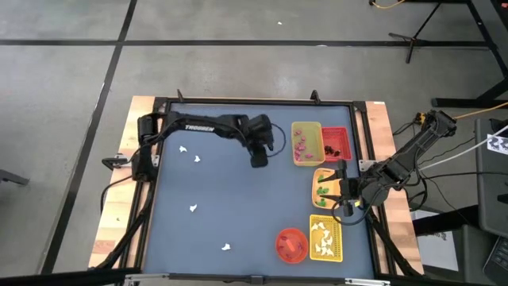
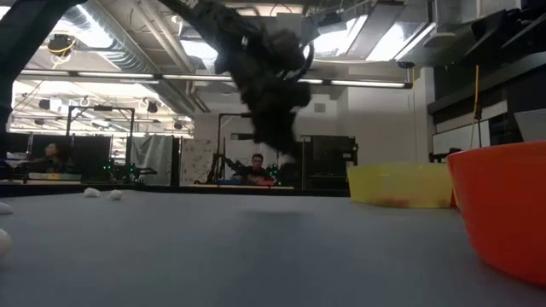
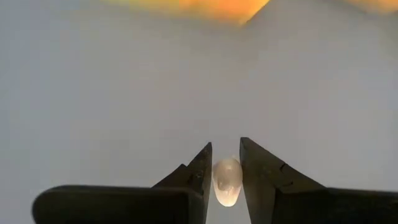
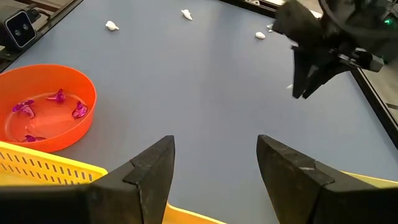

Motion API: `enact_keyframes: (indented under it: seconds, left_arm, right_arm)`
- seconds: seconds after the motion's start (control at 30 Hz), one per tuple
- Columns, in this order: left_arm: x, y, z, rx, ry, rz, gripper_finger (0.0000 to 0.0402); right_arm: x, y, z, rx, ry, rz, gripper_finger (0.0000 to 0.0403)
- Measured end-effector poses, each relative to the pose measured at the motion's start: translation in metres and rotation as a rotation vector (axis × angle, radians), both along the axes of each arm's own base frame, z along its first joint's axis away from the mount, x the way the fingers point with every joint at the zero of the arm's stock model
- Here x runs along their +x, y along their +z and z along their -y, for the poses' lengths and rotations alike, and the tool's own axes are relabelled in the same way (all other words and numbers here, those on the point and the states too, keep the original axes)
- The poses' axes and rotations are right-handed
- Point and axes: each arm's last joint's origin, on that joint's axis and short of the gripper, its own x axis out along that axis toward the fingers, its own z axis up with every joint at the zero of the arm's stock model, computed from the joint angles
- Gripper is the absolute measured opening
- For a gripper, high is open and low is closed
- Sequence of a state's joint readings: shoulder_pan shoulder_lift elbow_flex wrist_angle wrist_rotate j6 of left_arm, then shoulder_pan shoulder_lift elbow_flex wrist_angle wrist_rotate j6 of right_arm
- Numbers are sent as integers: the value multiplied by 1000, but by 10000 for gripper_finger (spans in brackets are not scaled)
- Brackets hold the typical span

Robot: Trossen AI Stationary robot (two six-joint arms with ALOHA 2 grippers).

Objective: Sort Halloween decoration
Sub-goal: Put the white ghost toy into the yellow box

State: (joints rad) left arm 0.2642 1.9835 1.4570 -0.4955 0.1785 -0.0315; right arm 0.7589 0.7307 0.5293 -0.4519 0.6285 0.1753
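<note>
A small, glossy white ghost piece (image 3: 226, 181) sits pinched between the left gripper (image 3: 226, 167) fingers. "TROSSEN" marks that arm. The right gripper (image 4: 215, 163) gapes wide, empty.

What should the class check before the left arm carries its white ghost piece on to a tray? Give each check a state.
1. Left pincer shut on the white ghost piece: ok.
2. Piece lifted off the table: ok.
3. Right pincer open, waiting over the yellow trays at the table's right edge: ok.
4. Yellow tray of white pieces has room: ok.
5. Sorting finished: not ok; loose white pieces lie on the table.
</note>
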Motion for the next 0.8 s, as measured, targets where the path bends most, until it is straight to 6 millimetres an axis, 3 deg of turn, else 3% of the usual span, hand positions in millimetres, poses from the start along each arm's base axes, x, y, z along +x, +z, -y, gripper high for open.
enact_keyframes:
  seconds: [0.23,0.5,0.63,0.8]
  left_arm:
    - [37,23,68,58,-77,340,56]
    - [57,41,166,156,-120,689,56]
    - [59,39,211,157,-114,847,56]
    - [63,19,254,119,-108,1009,56]
  right_arm:
    - [0,0,0,0,0,0,225]
    - [0,0,0,-2,0,-1,225]
    - [0,-1,0,-9,0,-8,225]
    - [-1,-2,1,-23,-7,-14,225]
